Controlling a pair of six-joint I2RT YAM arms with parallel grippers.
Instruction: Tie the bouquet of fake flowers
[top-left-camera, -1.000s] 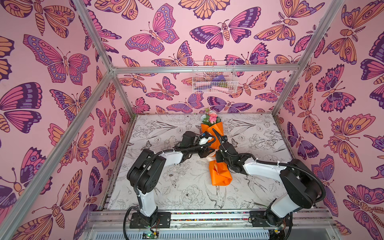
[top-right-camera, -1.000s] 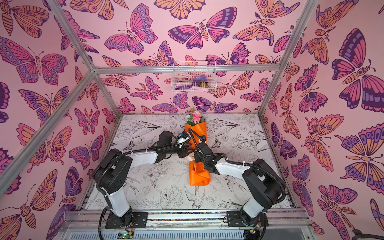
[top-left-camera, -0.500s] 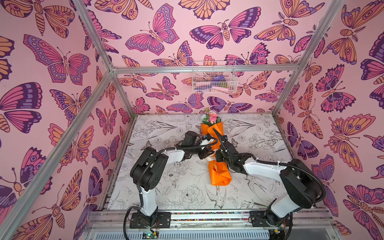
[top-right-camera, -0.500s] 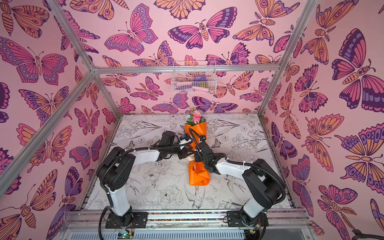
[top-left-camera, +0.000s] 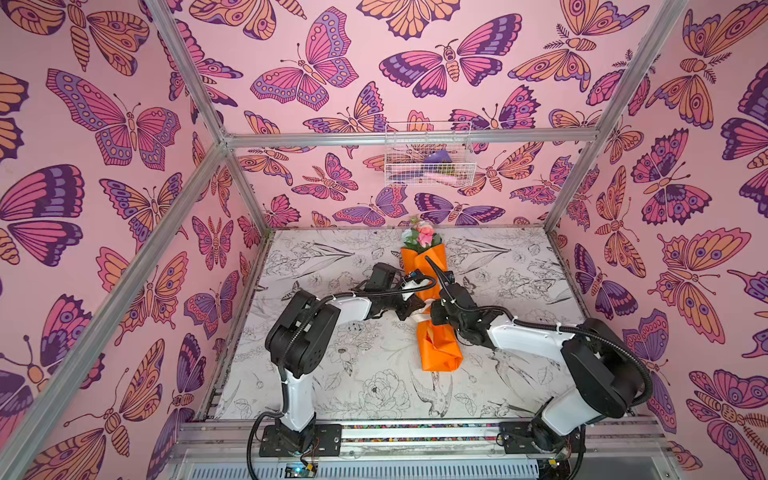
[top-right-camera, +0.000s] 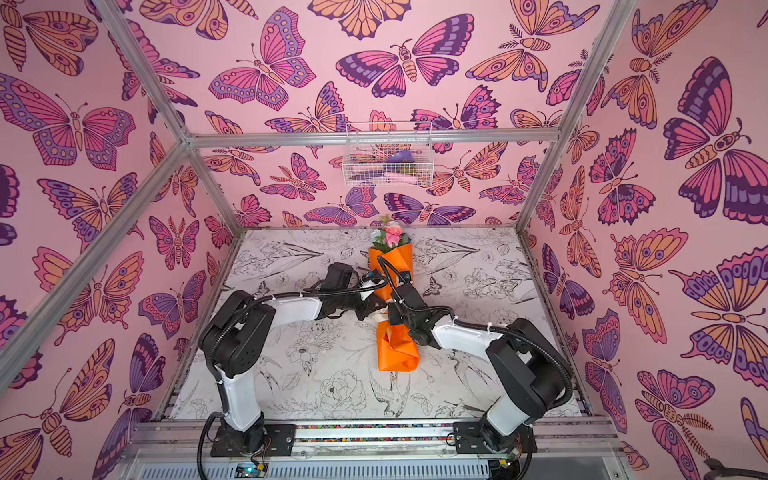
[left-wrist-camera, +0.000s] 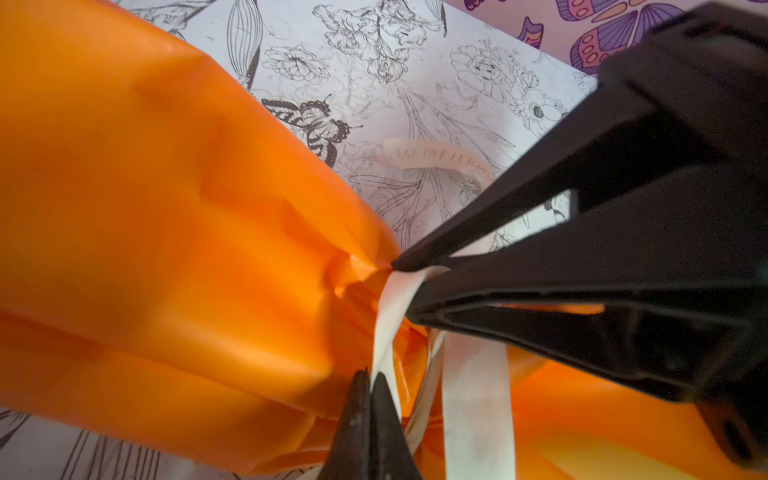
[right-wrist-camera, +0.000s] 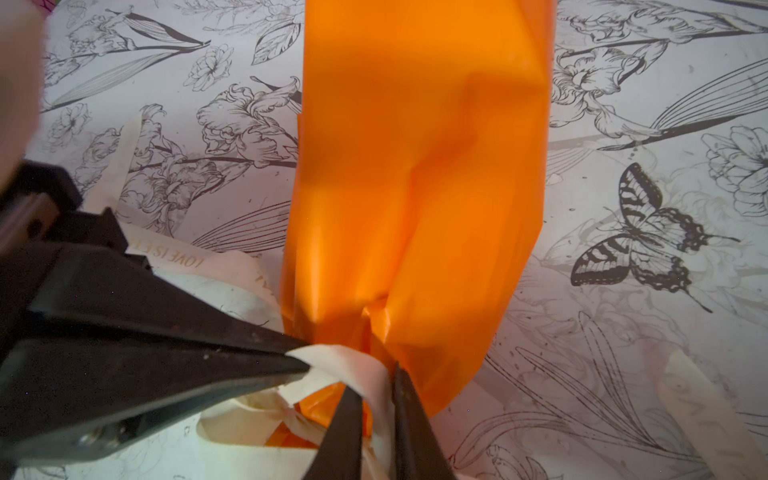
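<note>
**Tools at the bouquet's waist.** We see the left tool fully closed, pinching a strand of the cream ribbon where it crosses the bouquet of fake flowers. The right tool stands slightly parted, with the ribbon running between its jaws. The bouquet lies mid-table, blooms toward the far side and orange-wrapped stems toward the near edge. A second ago the left tool was half open and the right tool tighter. The bouquet has not moved.

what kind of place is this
Probably a robot test cell, not a real shop: an aluminium frame carries butterfly-print walls, and a left arm and a right arm are bolted to a front rail.
</note>
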